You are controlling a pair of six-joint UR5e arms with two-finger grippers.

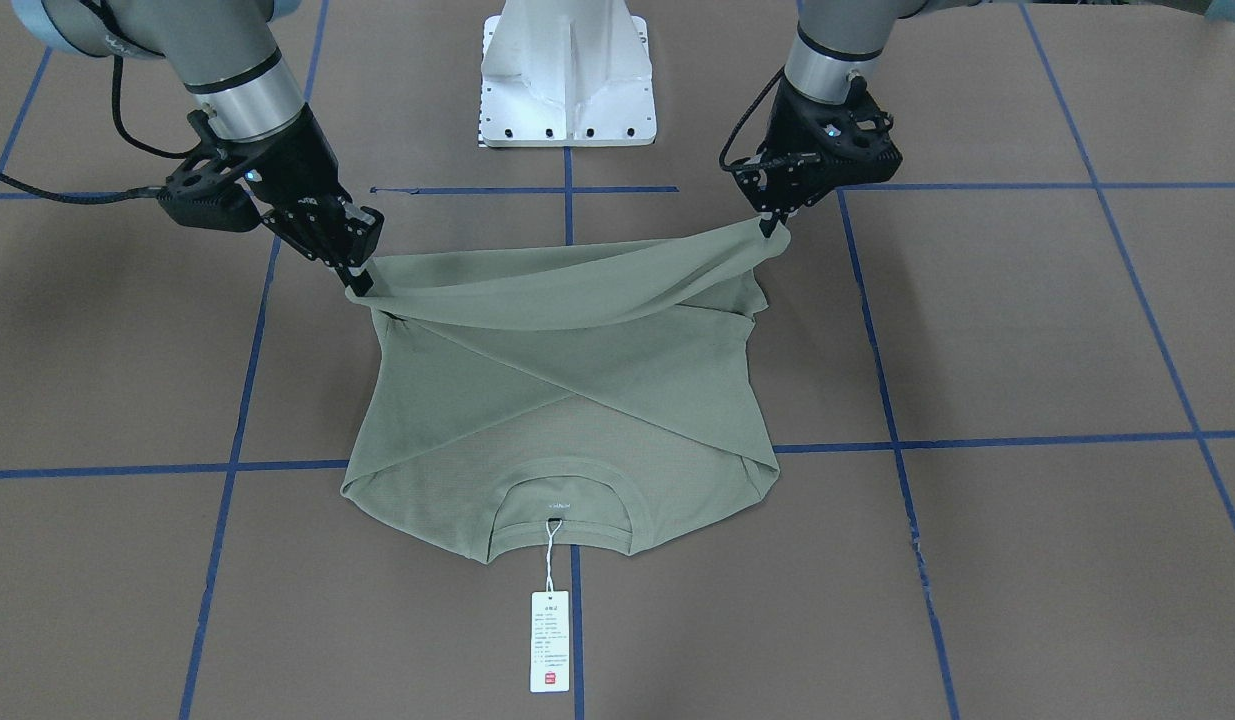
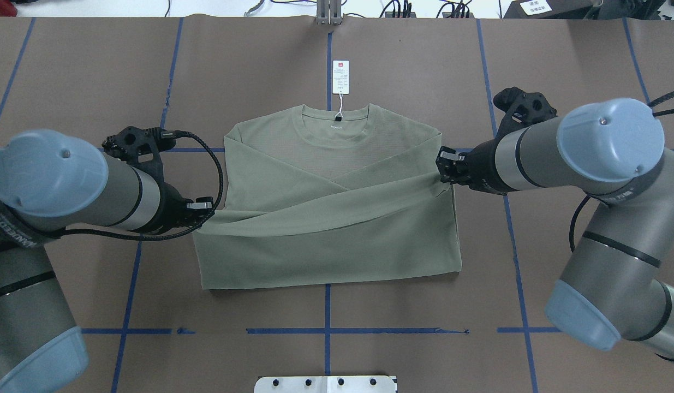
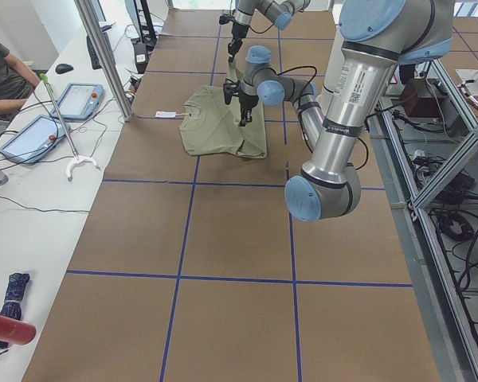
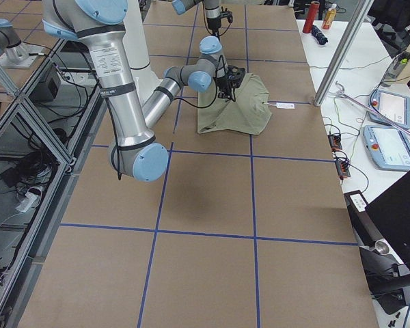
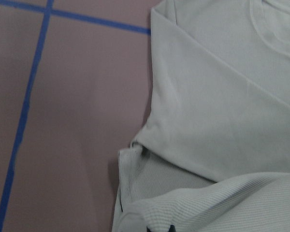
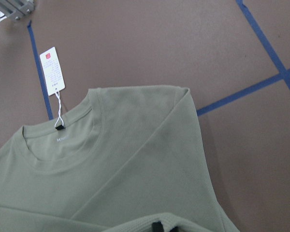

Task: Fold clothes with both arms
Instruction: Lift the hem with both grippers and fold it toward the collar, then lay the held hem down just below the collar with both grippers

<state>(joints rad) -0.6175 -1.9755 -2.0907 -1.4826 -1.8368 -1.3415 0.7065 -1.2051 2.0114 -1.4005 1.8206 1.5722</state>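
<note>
The sage-green shirt [image 1: 557, 400] lies on the brown table with its neck away from the robot and both sleeves folded across the chest [image 2: 337, 180]. Its white hang tag [image 1: 549, 640] lies beyond the collar [image 2: 341, 76]. My left gripper [image 1: 774, 228] is shut on one hem corner [image 2: 210, 206]. My right gripper [image 1: 360, 283] is shut on the other hem corner [image 2: 440, 166]. Between them the hem is lifted and stretched into a sagging band over the shirt's body. The wrist views show the shirt [image 5: 222, 111] and the collar with the tag [image 6: 52, 71] below the grippers.
The white pedestal base [image 1: 567, 75] stands at the robot's side of the table. Blue tape lines [image 2: 327, 331] cross the brown surface. A side table with tablets [image 3: 32, 135] and a seated person [image 3: 0, 72] lies beyond the far edge.
</note>
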